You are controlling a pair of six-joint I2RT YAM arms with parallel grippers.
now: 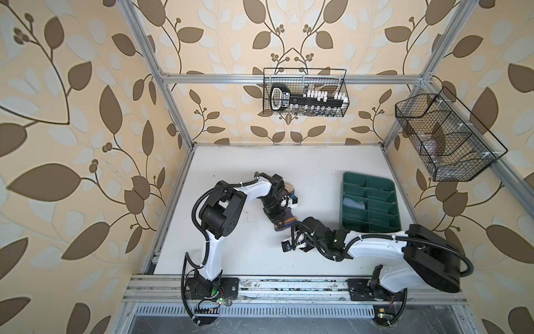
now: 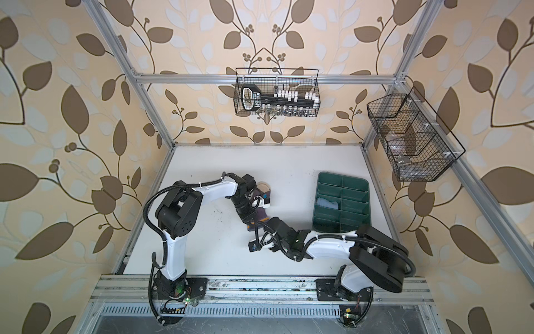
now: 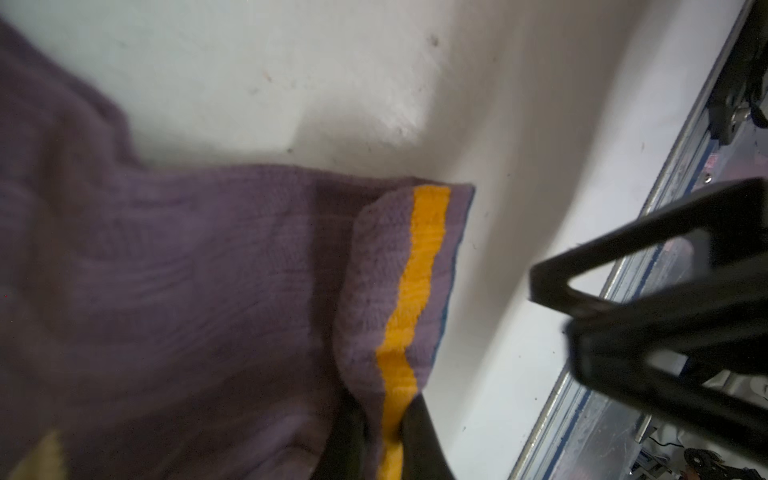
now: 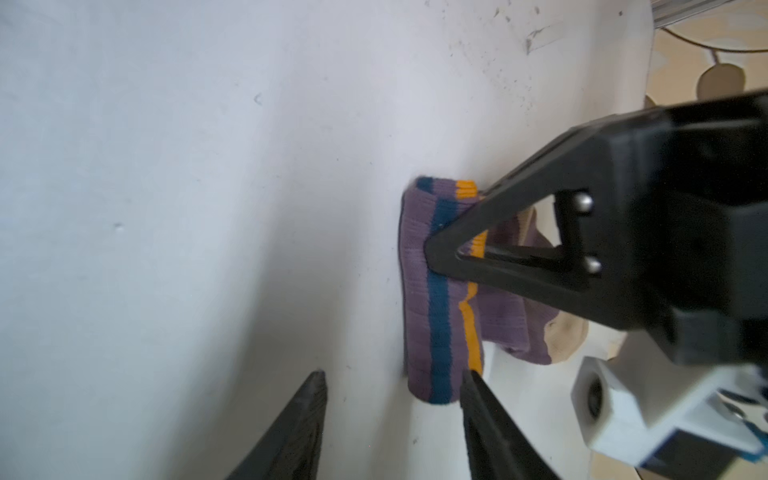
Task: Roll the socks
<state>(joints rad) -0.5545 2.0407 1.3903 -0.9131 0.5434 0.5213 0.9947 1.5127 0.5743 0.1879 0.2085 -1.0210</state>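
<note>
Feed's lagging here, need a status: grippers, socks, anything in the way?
Left gripper shut on purple sock, at the cuff. Right gripper open, empty, beside the cuff. Blue sock in tray. Grippers crowded together at the cuff.

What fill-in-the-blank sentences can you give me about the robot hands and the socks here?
The left hand pinches the purple sock at its ____ stripe.
The right hand stands ____, gripping nothing.
The light blue sock lies in the ____ tray.
Missing words: orange; open; green.
</note>
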